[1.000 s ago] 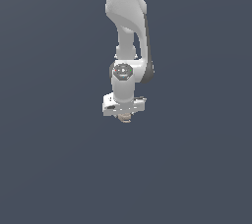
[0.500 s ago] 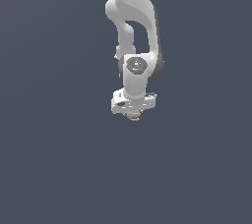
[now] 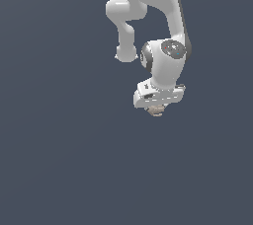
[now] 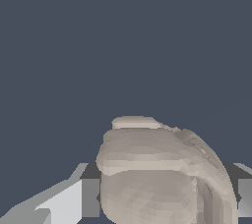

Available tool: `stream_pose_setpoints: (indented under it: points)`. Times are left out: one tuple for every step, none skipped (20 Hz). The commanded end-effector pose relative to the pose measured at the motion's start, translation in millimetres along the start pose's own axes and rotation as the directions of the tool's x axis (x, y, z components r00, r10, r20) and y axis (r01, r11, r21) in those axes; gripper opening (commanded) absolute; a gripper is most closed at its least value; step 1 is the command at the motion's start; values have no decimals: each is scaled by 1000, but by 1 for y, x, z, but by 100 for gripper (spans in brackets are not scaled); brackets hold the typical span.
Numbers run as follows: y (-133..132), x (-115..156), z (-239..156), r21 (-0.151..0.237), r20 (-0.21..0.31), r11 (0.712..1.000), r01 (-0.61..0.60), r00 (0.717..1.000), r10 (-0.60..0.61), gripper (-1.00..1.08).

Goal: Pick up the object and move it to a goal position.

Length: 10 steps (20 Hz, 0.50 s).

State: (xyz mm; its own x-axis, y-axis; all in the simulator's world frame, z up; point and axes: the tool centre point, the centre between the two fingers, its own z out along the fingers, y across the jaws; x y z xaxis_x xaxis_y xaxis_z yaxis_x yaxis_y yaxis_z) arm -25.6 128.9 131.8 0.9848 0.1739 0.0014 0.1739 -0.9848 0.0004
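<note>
Item: object (image 3: 156, 110) (tan, grooved) | Location: between the fingers, off any surface | Hand (image 3: 157, 108): clamped on object | Progress: pickup apparently done; carry to goal remains, goal unseen

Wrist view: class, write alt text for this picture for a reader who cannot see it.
A lumpy tan-beige ball fills the lower part of the frame, held between the gripper fingers, whose grey-white finger shows at one side and another at the opposite edge. Behind it is only a plain dark blue-grey background.
</note>
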Motion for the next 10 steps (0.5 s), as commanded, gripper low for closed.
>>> stream_pose_setpoints:
  points:
    - [-17, 5, -12, 0, 1, 1000, -2, 1000, 2, -100]
    - [-22, 7, -15, 0, 1, 1000, -2, 1000, 2, -100]
    - [-27, 8, -18, 0, 1, 1000, -2, 1000, 2, -100]
    - [-30, 10, -21, 0, 1, 1000, -2, 1000, 2, -100]
    - [-33, 11, -23, 0, 1, 1000, -2, 1000, 2, -100]
    - [-35, 12, -24, 0, 1, 1000, -2, 1000, 2, -100]
    - [-37, 12, -25, 0, 1, 1000, -2, 1000, 2, -100]
    - [-38, 13, -26, 0, 1, 1000, -2, 1000, 2, -100]
    - [-38, 14, -26, 0, 1, 1000, -2, 1000, 2, -100]
    - [-38, 14, -26, 0, 1, 1000, -2, 1000, 2, -100]
